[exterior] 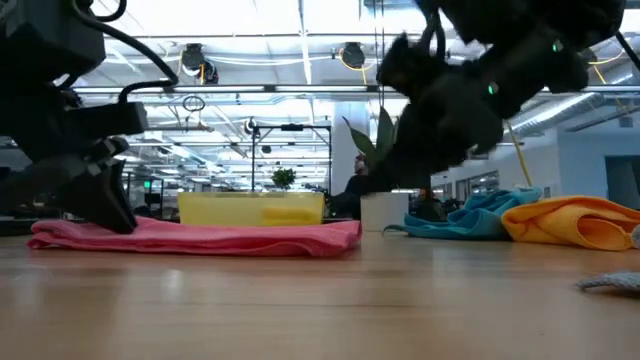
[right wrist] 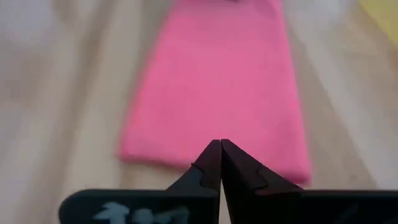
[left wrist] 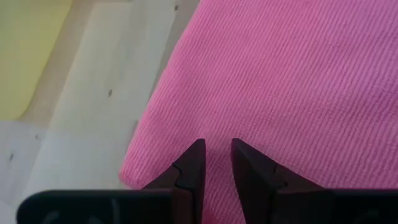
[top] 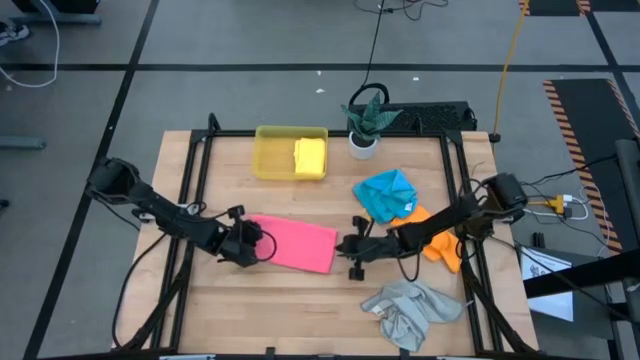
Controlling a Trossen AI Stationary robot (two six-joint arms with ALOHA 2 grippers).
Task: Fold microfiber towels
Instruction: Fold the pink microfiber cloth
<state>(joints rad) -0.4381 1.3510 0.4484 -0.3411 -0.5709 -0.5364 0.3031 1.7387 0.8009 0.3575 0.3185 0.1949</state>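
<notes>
The pink towel (top: 297, 243) lies folded flat just below the tray (top: 272, 155). The left gripper (left wrist: 216, 163), jaws slightly apart, rests on its left end; the right gripper (right wrist: 220, 163), closed and empty, sits off its right edge.

Left gripper (left wrist: 216, 163) fingers slightly apart, right gripper (right wrist: 220, 163) fingers pressed together.

1. The right gripper (right wrist: 220, 144) has its dark fingertips pressed together, holding nothing.
2. Just beyond them, the folded pink towel (right wrist: 217, 87) lies flat on the wooden table (right wrist: 68, 93).
</notes>
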